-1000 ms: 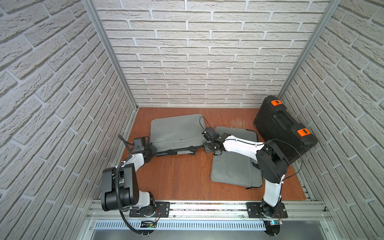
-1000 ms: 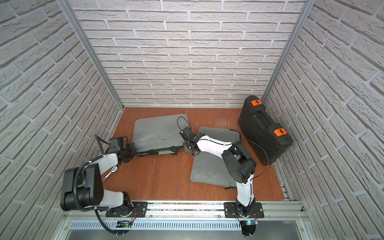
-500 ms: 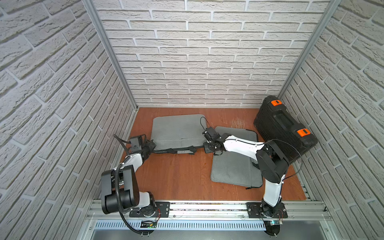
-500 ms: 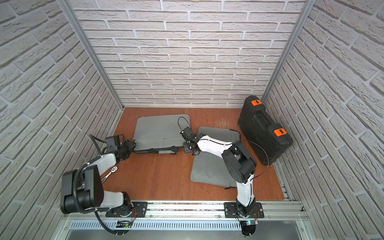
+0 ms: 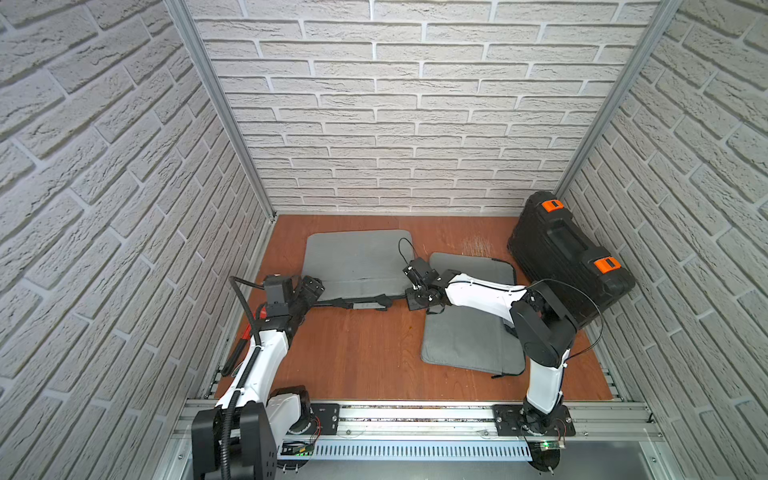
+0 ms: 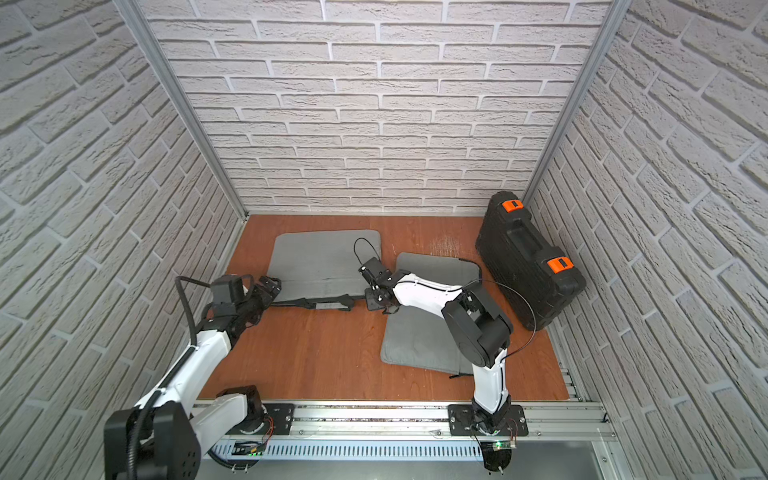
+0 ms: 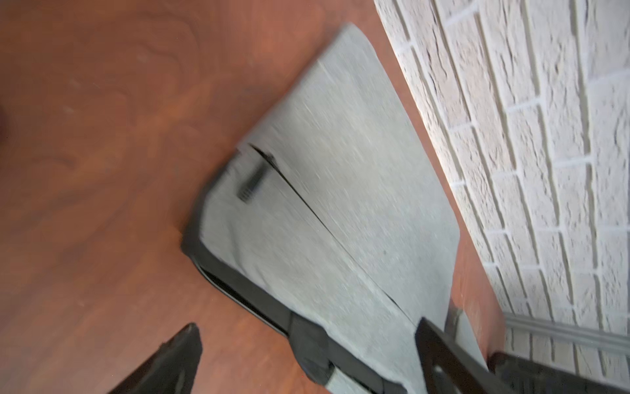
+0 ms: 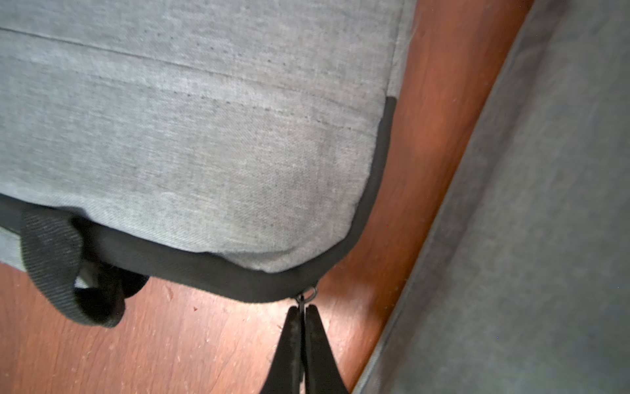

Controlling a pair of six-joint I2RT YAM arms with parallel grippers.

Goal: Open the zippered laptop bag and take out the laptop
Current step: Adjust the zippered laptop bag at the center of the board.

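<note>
Grey woven fabric with black edging formed the laptop bag [image 5: 357,257], which lay flat on the reddish wooden counter [image 5: 365,357] toward the far left, close to the back wall. Nothing of its contents showed. The left wrist view was blurred and showed a dark line along the black edging, and whether that was an opening could not be told. The long axis of the bag ran side to side, parallel to the back wall. Its zippered edge, with the black webbing handle [image 5: 365,302], faced the robot.

The right hand [image 8: 301,314] was closed, its two fingers pressed together on the small metal zip pull [image 8: 308,294] at the bag's near right corner. The left hand [image 7: 306,325] stood wide open at the bag's near left corner. One finger was over bare wood and the other over the grey fabric, and it gripped nothing.

A second bag [image 5: 469,332], also grey and flat, lay just to the right of the first with its long axis running near to far. The right arm reached across it, and its contents were hidden. A black hard case [image 5: 561,249] stood shut on its edge against the right wall, and what it held could not be seen.

Count: two grey bags, one black case with two orange latches [image 5: 552,205], two arms.
</note>
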